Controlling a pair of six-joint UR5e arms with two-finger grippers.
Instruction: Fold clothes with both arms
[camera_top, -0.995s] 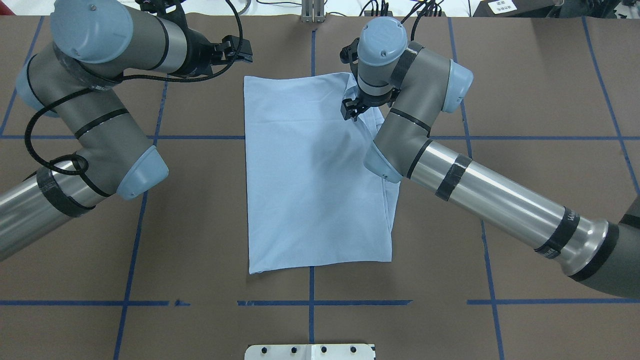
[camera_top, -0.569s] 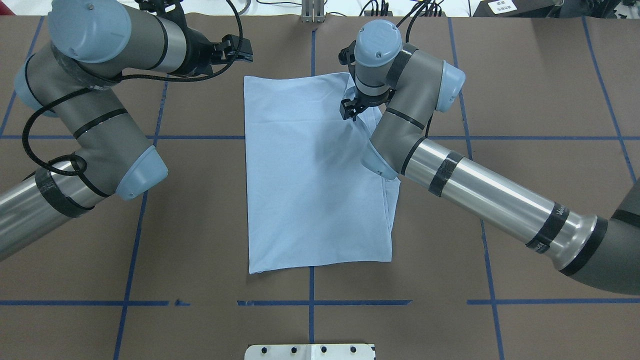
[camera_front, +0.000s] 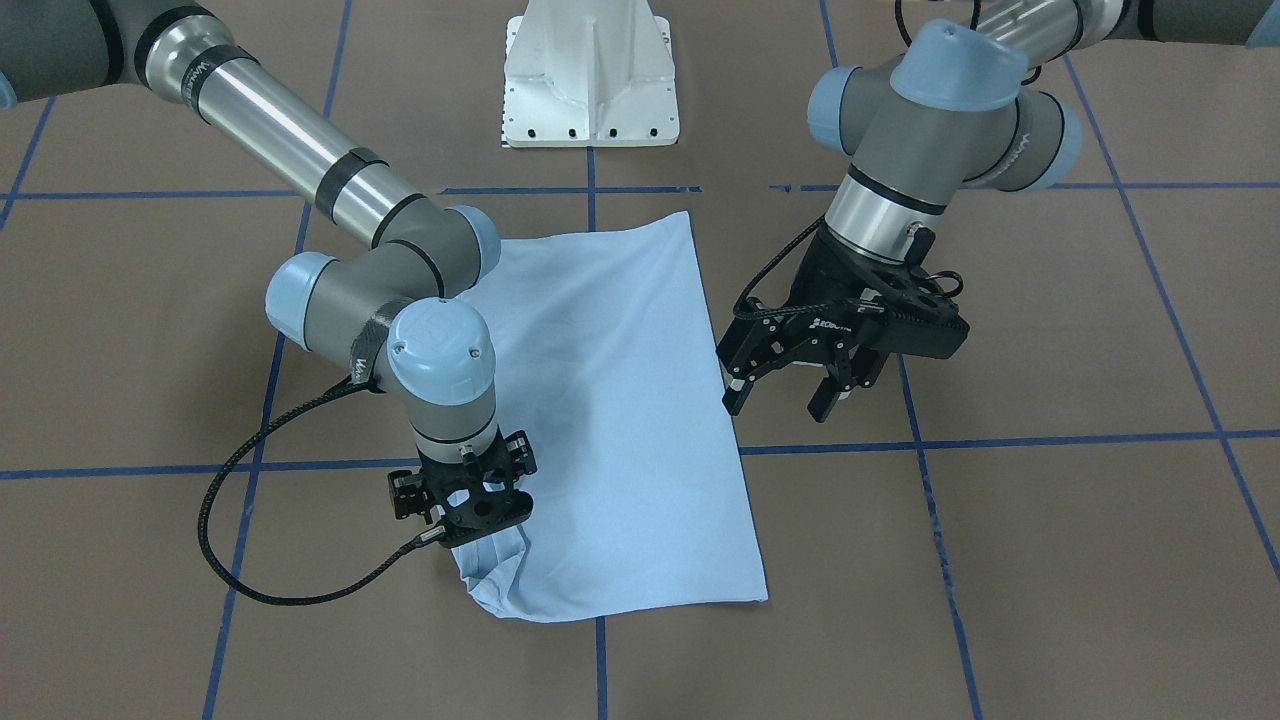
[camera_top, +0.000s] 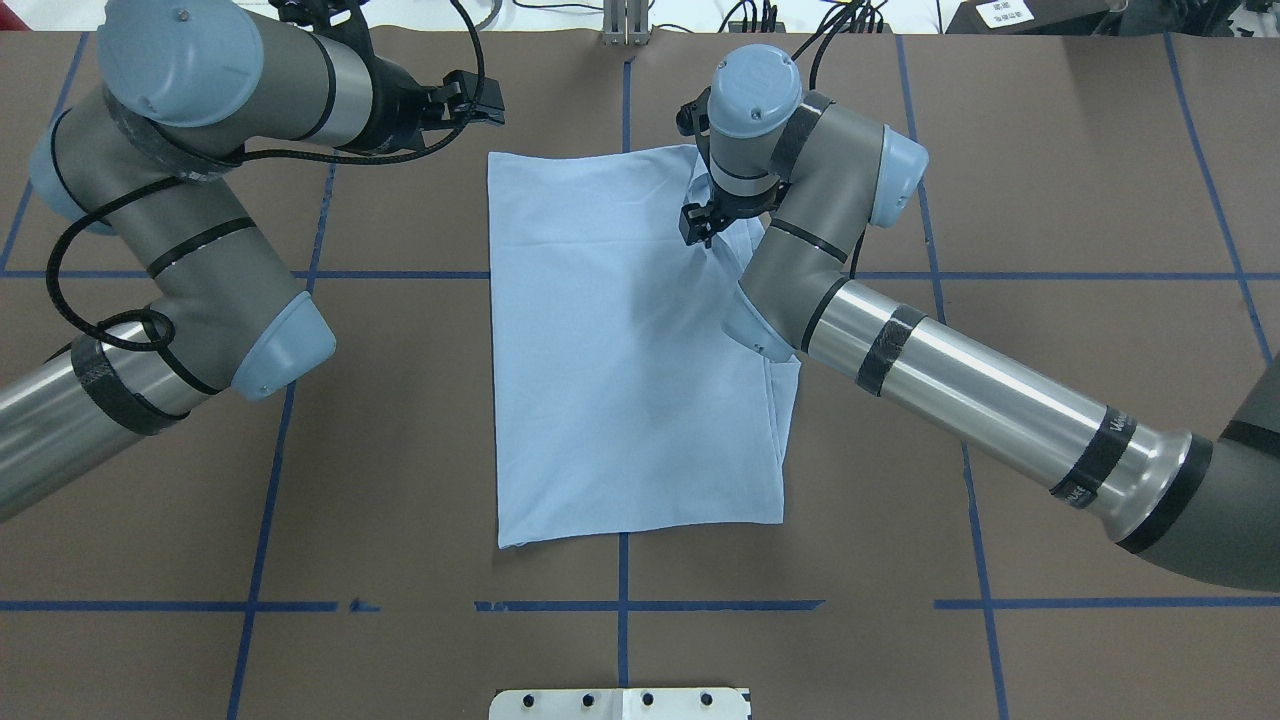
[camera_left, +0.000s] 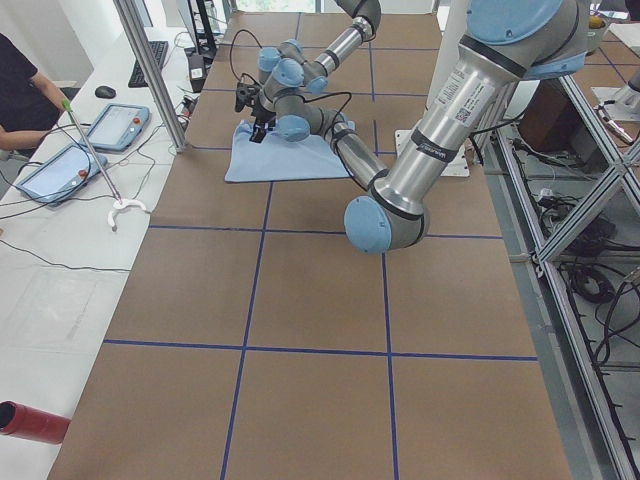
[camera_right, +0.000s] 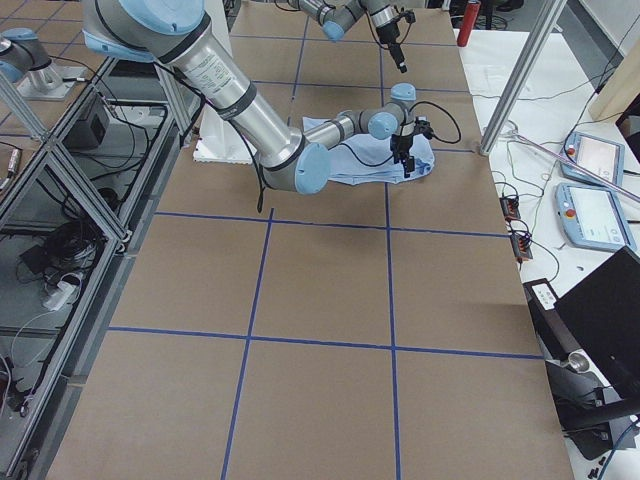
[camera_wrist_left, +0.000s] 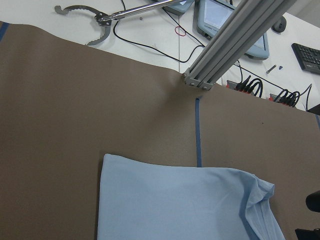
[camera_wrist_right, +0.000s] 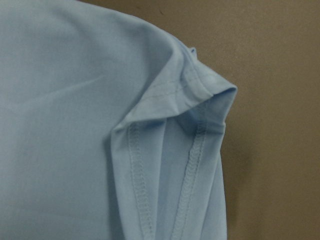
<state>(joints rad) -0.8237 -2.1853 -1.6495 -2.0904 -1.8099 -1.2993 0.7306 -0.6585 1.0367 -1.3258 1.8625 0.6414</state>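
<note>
The light blue T-shirt (camera_top: 630, 350) is laid flat on the brown bench (camera_top: 1050, 200), folded into a long rectangle near the middle of the overhead view. Its corner at about one o'clock is bunched and lifted, with stitched hems curled over in the right wrist view. The right gripper (camera_front: 470, 520) is planted straight down on that corner; its jaws are open, not clamped. The left gripper (camera_front: 790, 390) is held above the bench just off the shirt's edge at eleven o'clock overhead, touching nothing, its jaws spread well apart. The white pedestal base (camera_front: 590, 75) is seen at six o'clock.
</note>
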